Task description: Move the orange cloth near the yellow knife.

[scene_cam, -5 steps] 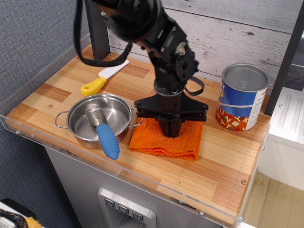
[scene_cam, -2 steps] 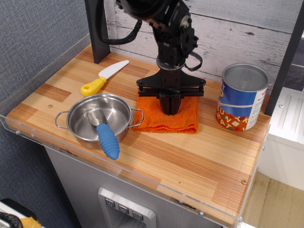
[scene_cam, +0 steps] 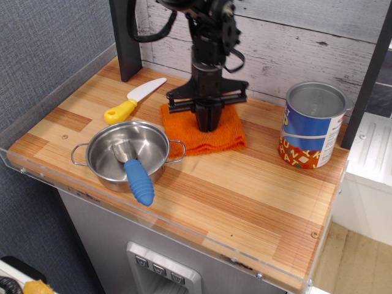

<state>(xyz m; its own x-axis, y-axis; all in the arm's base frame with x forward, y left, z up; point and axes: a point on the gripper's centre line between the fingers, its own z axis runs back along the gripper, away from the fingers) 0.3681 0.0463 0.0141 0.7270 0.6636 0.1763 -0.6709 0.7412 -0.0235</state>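
Observation:
The orange cloth lies flat on the wooden counter, toward the back middle, just right of the yellow knife. The knife has a yellow handle at front left and a white blade pointing back right. My gripper points straight down onto the middle of the cloth, its fingers close together and pressed into the fabric. The cloth's back part is hidden behind the gripper. A narrow gap of bare wood separates the cloth's left edge from the knife's blade.
A steel pot with a blue-handled utensil in it stands at front left, touching the cloth's front left corner. A blue and red can stands at the right. A dark post rises at back left.
The gripper has dragged the orange cloth from the front middle of the counter toward the back left, closer to the yellow knife. Pot, can and knife have not moved.

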